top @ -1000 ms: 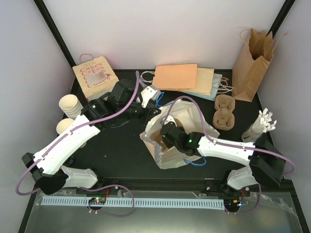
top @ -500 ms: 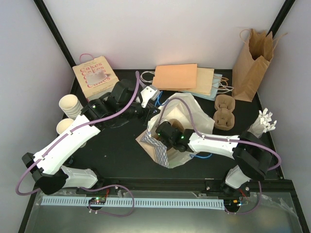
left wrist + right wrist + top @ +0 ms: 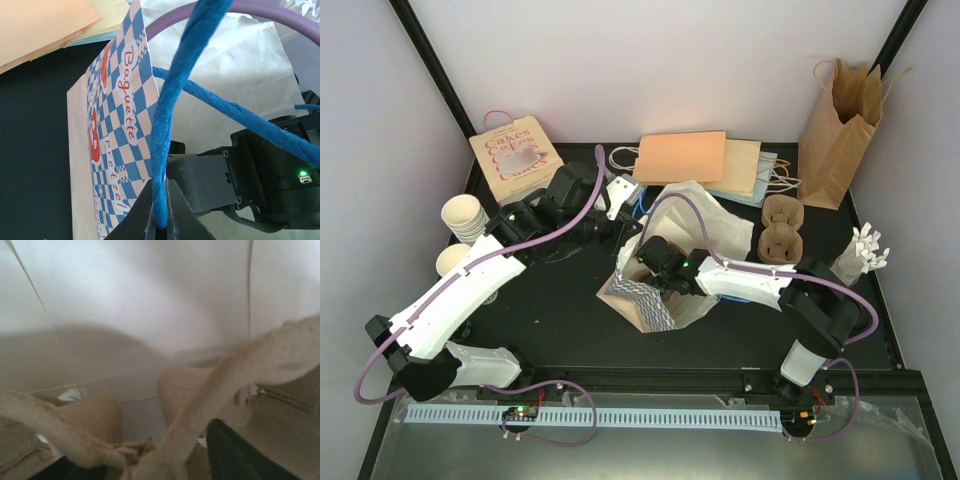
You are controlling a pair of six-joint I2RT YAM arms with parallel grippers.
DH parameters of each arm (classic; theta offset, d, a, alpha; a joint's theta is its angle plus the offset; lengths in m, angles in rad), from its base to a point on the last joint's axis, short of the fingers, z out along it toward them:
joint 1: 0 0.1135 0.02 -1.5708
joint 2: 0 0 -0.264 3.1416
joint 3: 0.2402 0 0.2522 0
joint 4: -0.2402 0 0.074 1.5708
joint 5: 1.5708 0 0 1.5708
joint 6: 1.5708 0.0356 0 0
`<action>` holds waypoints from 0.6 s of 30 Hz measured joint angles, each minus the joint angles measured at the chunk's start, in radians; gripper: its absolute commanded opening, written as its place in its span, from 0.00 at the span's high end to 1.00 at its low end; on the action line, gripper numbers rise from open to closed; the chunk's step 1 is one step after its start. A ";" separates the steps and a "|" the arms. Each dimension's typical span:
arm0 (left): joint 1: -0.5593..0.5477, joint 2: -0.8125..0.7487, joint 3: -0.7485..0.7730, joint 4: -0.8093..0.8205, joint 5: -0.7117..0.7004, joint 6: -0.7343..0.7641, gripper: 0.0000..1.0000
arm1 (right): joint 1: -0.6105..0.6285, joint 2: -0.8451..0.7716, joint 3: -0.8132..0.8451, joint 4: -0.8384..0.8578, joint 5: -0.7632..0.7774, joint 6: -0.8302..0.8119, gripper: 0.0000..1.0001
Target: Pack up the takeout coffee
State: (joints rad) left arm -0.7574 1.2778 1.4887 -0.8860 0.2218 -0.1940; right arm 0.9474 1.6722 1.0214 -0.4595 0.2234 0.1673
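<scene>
Plainly the coffee is not packed yet: a nested stack of cream paper cups (image 3: pixel 463 213) stands at the left edge of the table (image 3: pixel 550 310), and a second cup (image 3: pixel 451 260) sits just nearer, partly behind the left arm. Both are well apart from the open white bag (image 3: pixel 705 215) in the middle. No black lids can be made out.

I judge these cups light and thin-walled, easy to crush or tip, though the ribbed sides should give the pads some bite. A gentle pinch across the wall below the rim looks safest, and nested cups may lift together.

The left gripper (image 3: pixel 160 220) is pinched tight on the bag's blue rope handle (image 3: pixel 175 100), beside the checked "Baguette Pretzel" side panel (image 3: pixel 120 130). The right gripper (image 3: pixel 147 462) is down inside the bag, with its dark fingers (image 3: pixel 230 455) on either side of a ridge of a pulp cup carrier (image 3: pixel 200 405). Whether they pinch it or stand free of it I cannot tell.

Counted, there are:
- two cup positions, one of them a stack whose number is unclear
- two pulp carriers, the one in the bag and a second carrier (image 3: pixel 782 232) on the table to the bag's right
- one "Cakes" bag (image 3: pixel 515 160)
- one tall brown paper bag (image 3: pixel 835 120)
- one flat pile of bags (image 3: pixel 695 158) in orange, yellow and pale blue
</scene>
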 measured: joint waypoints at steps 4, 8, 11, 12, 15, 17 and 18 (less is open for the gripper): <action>0.001 0.000 0.000 -0.005 0.000 0.006 0.98 | -0.001 0.015 0.018 -0.024 0.000 -0.018 0.18; 0.002 0.000 0.000 -0.006 0.002 0.010 0.98 | -0.001 0.016 0.035 -0.065 0.002 -0.034 0.03; 0.002 0.000 0.001 -0.006 0.004 0.011 0.98 | -0.002 0.016 0.050 -0.092 0.003 -0.042 0.00; 0.002 0.000 0.001 -0.006 0.005 0.011 0.98 | -0.002 0.016 0.054 -0.100 0.004 -0.042 0.00; 0.002 0.000 0.003 -0.006 0.007 0.011 0.98 | -0.002 0.013 0.067 -0.125 0.003 -0.050 0.00; 0.002 0.000 0.010 -0.007 0.008 0.011 0.98 | -0.003 0.003 0.076 -0.142 0.003 -0.052 0.00; 0.002 0.001 0.014 -0.006 0.008 0.011 0.98 | -0.003 -0.003 0.084 -0.154 0.003 -0.054 0.00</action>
State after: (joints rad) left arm -0.7559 1.2785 1.5024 -0.8925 0.2298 -0.1825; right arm 0.9443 1.6688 1.1057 -0.6136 0.2268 0.1135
